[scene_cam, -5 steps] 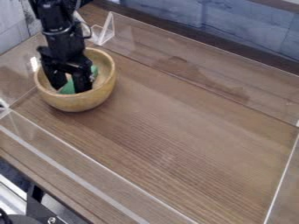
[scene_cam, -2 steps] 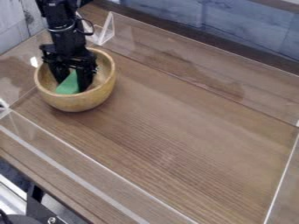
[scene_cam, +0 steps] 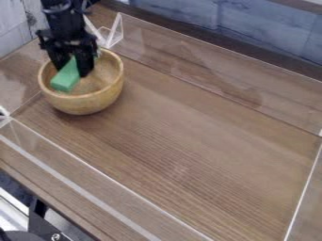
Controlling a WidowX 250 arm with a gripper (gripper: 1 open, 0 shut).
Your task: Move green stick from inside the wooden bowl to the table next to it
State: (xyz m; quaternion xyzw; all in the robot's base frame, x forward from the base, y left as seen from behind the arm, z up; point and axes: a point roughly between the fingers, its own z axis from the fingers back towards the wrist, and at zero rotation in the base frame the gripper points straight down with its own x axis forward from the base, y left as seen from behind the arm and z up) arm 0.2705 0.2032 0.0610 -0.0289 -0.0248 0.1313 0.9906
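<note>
Stick [scene_cam: 64, 77] is hanging between the jaws of the gripper [scene_cam: 70, 72], which are closing on it from either side and appear to be holding it, its long axis slanting down toward the lower left. It is sitting above the left half of the bowl [scene_cam: 101, 92], seemingly lifted clear of the floor of the bowl, though whether its lower end is touching the rim is hard to tell. Moving rightward, the near wall of the bowl is standing between the stick and the bare table [scene_cam: 201, 122], so the carry probably needs enough height to pass over that rim. Further right, the tabletop is lying open, with clear plastic walls [scene_cam: 302, 198] edging it.
</note>
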